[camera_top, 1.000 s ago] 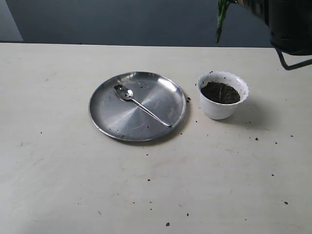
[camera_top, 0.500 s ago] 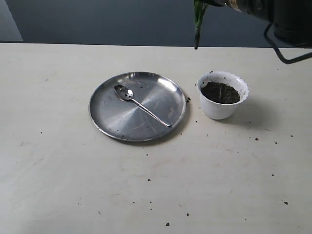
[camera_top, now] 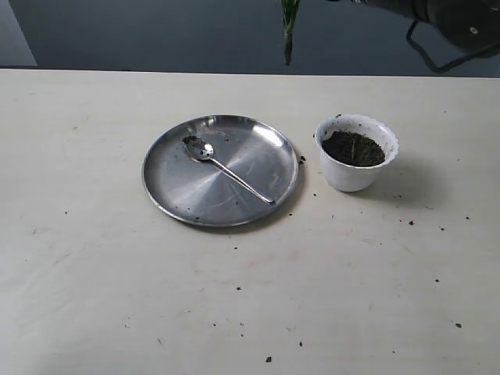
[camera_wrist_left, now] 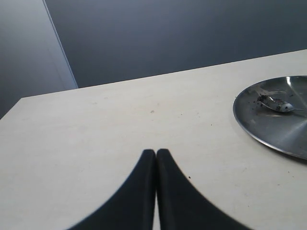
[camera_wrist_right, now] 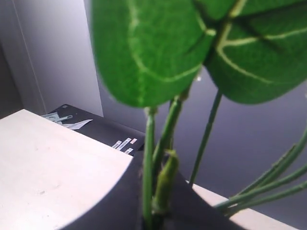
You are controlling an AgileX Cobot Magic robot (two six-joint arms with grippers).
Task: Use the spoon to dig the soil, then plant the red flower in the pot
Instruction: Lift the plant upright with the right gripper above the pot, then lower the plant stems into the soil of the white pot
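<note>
My right tool [camera_wrist_right: 154, 218] grips the red flower [camera_wrist_right: 148, 158], aloft and away from the pot [camera_top: 356, 170]. Planting step in hand: next, lower the stems into the soil [camera_top: 353, 148].

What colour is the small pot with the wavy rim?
The pot is white, holding dark soil; the exterior view shows it best.

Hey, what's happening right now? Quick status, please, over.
Left tool shut, empty. Right tool shut on flower, by its stems, held aloft, not yet over pot. Soil in pot; spoon lying on steel plate. Nothing blocking the pot.
</note>
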